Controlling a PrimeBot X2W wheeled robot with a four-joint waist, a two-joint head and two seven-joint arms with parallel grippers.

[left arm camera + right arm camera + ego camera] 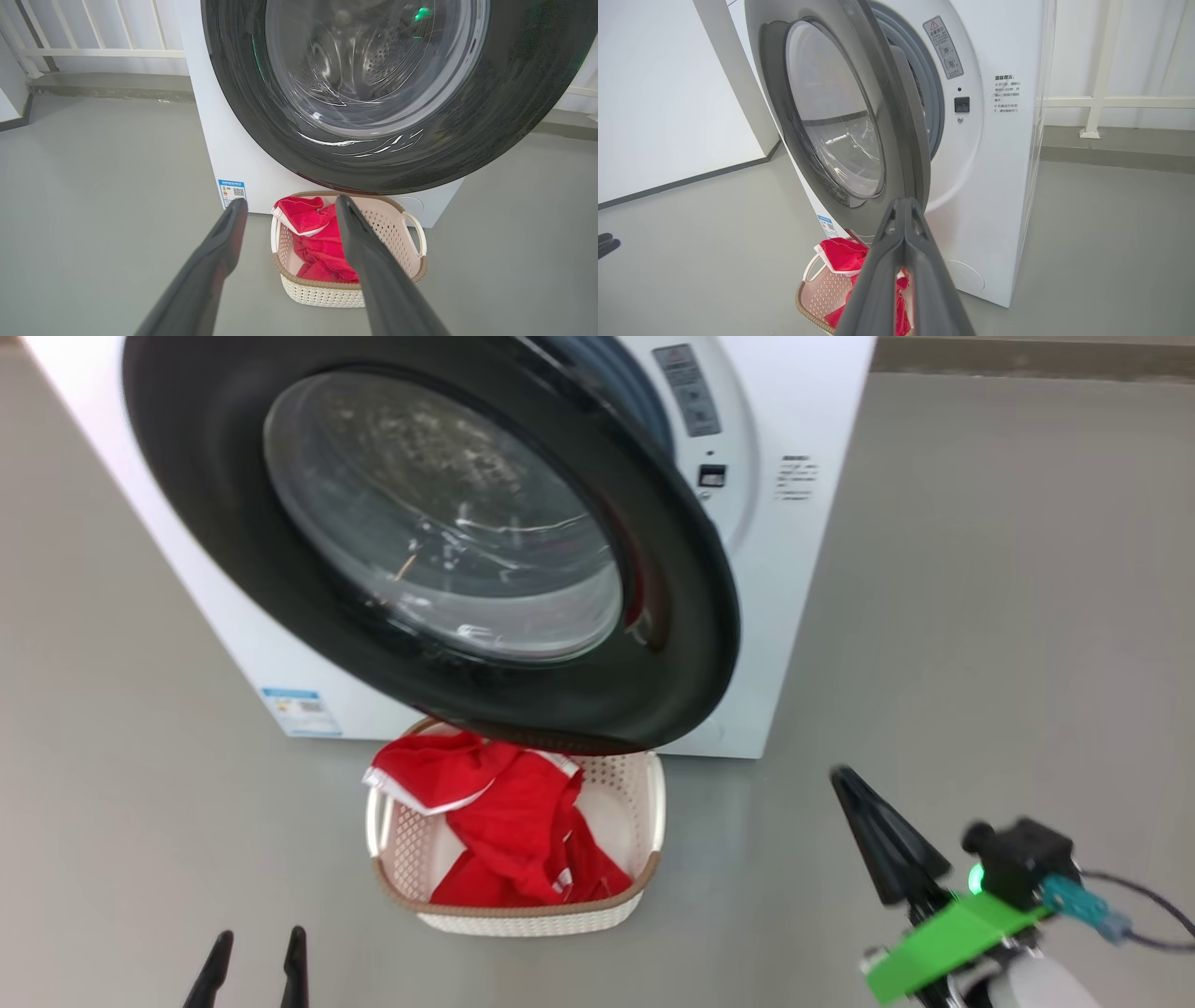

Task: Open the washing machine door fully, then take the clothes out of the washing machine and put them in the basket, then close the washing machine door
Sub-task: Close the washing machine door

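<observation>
At the near left, the left gripper hangs low, its fingers parted with nothing between them. Right of it, the basket sits on the floor just in front of the washing machine. The red clothes lie heaped inside it, so unloading looks done. Above, the washing machine door stands partly swung out over the basket; shutting it seems to be what is left. At the near right, the right gripper has its fingers pressed together, empty, apart from the door.
</observation>
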